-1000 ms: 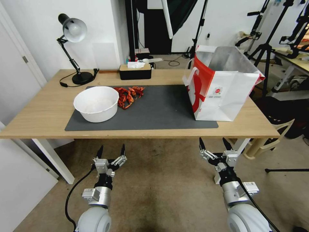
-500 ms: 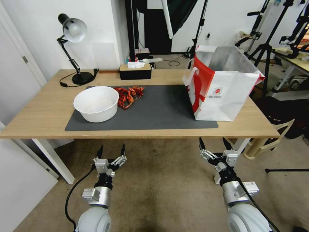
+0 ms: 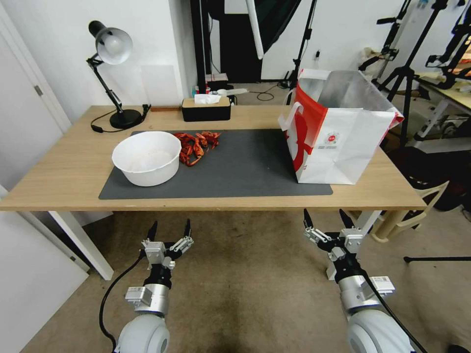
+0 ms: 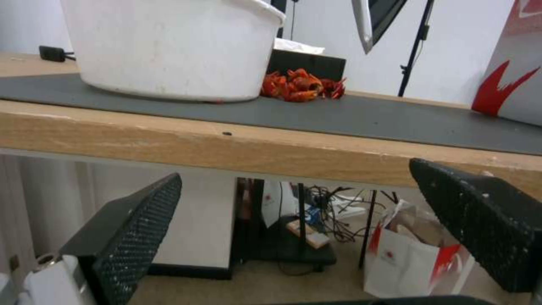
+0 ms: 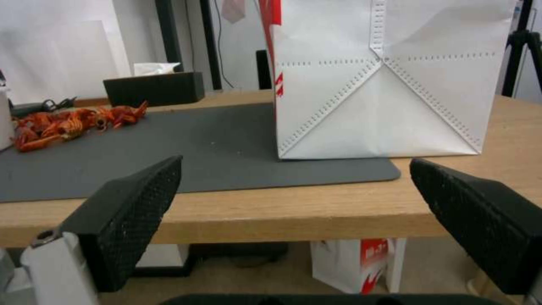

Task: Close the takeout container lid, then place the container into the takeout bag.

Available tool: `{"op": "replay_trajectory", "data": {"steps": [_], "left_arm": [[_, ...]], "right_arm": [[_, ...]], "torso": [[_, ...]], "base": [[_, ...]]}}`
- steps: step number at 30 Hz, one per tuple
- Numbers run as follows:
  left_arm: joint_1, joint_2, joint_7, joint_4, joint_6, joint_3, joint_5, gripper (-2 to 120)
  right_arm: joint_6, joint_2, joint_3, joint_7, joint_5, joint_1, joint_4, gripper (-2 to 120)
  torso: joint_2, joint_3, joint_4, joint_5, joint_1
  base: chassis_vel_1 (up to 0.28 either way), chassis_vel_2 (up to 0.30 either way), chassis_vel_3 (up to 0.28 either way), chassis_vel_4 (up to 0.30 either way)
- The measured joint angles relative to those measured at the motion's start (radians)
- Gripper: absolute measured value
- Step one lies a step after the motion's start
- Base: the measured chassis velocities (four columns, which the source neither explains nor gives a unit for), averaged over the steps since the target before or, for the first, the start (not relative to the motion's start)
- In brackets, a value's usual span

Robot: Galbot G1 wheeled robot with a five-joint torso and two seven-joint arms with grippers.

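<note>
The takeout bag (image 3: 338,132) stands open on the table's right side, white with a red side panel and silvery lining; its white side (image 5: 378,84) faces the right wrist view. The takeout container is the white bowl; its lid is out of view. My left gripper (image 3: 170,223) hangs open below the table's front edge, under the white bowl. My right gripper (image 3: 323,214) is open too, below the edge in front of the bag. Both hold nothing. The left wrist view looks between open fingers (image 4: 135,224) at the table edge.
A big white bowl (image 3: 147,157) sits on the left of the dark grey mat (image 3: 245,166), with a pile of red crayfish (image 3: 196,142) to its right. A black tissue box (image 3: 206,109) and a desk lamp (image 3: 115,73) stand at the back. Tripods crowd the right.
</note>
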Motion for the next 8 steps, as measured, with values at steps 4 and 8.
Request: {"op": "replay_trajectory", "data": {"steps": [4,8], "left_arm": [[0.0,0.0,0.0,0.0,0.0,0.0,0.0,100],[0.0,0.0,0.0,0.0,0.0,0.0,0.0,100]], "right_arm": [[0.0,0.0,0.0,0.0,0.0,0.0,0.0,100],[0.0,0.0,0.0,0.0,0.0,0.0,0.0,100]], "torso": [[0.0,0.0,0.0,0.0,0.0],[0.0,0.0,0.0,0.0,0.0]], "base": [[0.0,0.0,0.0,0.0],[0.0,0.0,0.0,0.0]]}}
